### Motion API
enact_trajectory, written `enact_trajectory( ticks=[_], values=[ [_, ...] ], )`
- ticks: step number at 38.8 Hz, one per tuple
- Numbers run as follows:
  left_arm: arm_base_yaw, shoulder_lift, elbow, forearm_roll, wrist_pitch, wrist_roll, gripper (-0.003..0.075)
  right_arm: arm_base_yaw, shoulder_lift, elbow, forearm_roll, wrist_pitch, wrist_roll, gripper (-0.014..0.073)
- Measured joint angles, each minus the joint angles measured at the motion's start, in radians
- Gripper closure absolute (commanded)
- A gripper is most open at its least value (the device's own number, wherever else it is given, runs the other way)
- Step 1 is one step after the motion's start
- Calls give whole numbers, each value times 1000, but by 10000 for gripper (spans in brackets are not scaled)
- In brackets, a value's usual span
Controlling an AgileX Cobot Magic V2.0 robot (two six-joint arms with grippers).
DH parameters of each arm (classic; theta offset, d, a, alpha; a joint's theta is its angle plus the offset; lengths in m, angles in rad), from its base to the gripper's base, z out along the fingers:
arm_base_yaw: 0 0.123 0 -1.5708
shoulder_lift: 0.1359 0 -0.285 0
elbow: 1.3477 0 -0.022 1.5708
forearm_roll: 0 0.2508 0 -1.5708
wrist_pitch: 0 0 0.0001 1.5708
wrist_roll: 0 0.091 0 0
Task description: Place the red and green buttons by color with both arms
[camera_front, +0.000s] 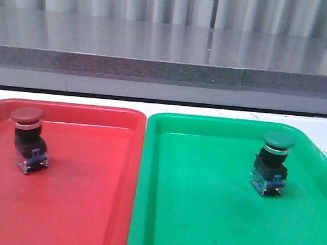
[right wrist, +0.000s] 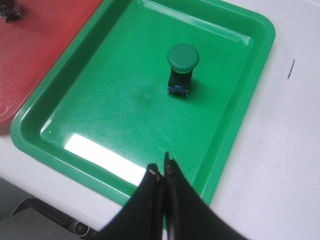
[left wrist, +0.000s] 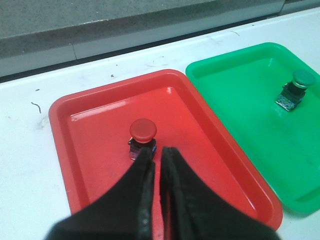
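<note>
Red button (camera_front: 29,137) apparently upright; red tray (camera_front: 83,208)

The front camera looked low across both trays; each wrist camera looked down from above on its own tray (left wrist: 65,150) (right wrist: 240,130).

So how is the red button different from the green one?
The red button has a dark red cap and stands in the red tray. The green button has a green cap and stands in the green tray. Both stand upright, with a silver collar and black body.
</note>
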State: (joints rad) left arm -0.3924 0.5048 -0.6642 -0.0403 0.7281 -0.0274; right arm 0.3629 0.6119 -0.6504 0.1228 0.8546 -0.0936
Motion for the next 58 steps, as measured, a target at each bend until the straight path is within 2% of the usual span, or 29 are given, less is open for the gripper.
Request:
enact_trajectory(
  ticks=[22, 28, 37, 44, 49, 58],
  values=[
    [14, -4, 29, -12, -21, 0, 740, 0, 0, 0, 0, 24, 4, 662],
    [95, -71, 161, -16, -148, 0, 740, 0, 0, 0, 0, 24, 4, 662],
    [242, -311, 446, -19, -430, 0, 740, 0, 0, 0, -1, 24, 4, 662],
    [328, -449, 635, -19, -598, 0, 740, 0, 0, 0, -1, 25, 4, 662],
    [361, -506, 669, -19, -650, 0, 740, 0, 0, 0, -1, 25, 4, 662],
    [387, -510, 669, -19, -638, 0, 740, 0, -1, 0, -2, 31, 4, 662]
  ],
)
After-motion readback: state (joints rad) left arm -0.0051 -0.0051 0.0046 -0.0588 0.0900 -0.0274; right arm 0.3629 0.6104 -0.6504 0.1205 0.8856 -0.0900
